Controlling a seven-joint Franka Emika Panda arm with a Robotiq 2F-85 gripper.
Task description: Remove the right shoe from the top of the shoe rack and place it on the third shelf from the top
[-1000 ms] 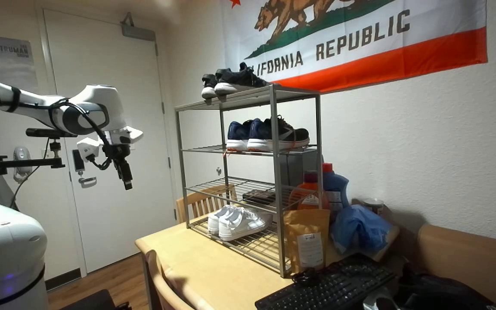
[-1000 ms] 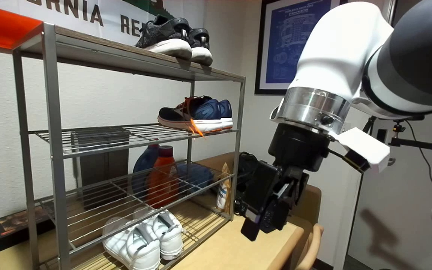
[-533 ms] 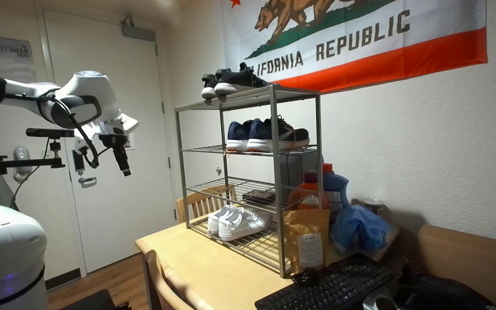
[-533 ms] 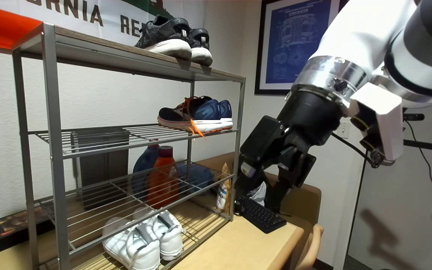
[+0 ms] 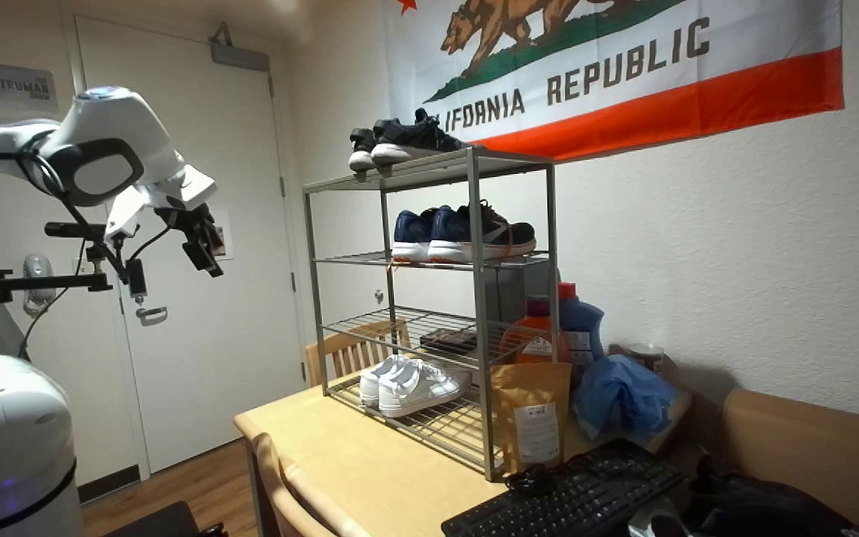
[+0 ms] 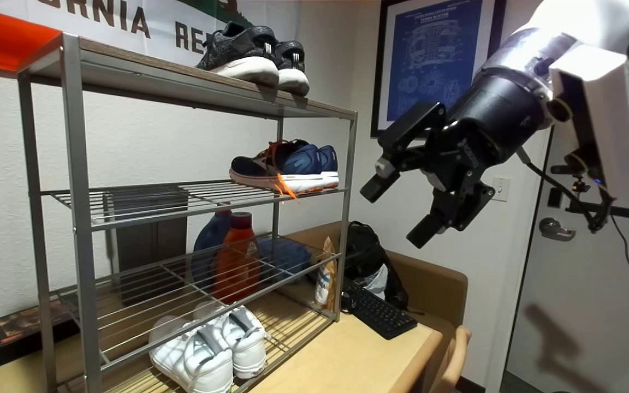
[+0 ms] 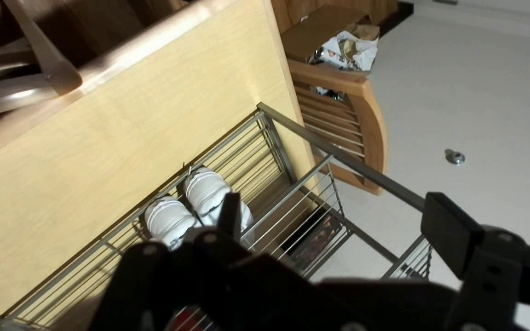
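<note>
On top of the shoe rack (image 6: 77, 180), the right shoe (image 5: 408, 136), black with a pale sole, sits heel outward beside its twin (image 6: 243, 52). In an exterior view the right shoe (image 6: 291, 53) is partly behind that twin. The third shelf (image 6: 292, 278), a wire grid, bears no shoes; its front rail also crosses the wrist view, where neither black shoe shows. My gripper (image 6: 396, 213) hangs in the air off the rack's front, lower than the top board, pointing down at a slant. Its fingers (image 7: 451, 232) are wide apart, nothing between them.
Dark blue shoes (image 6: 303, 164) occupy the second tier, white sneakers (image 5: 414, 388) the bottom one. Behind the rack are detergent bottles (image 6: 238, 262) and a flat black box (image 7: 311, 234). A keyboard (image 5: 571, 485) lies on the table (image 5: 340, 447); chairs (image 7: 366, 133) stand around it.
My gripper has risen well above its earlier height and tilted from nearly straight down toward the rack. It stays empty; the shoes and rack have not moved.
</note>
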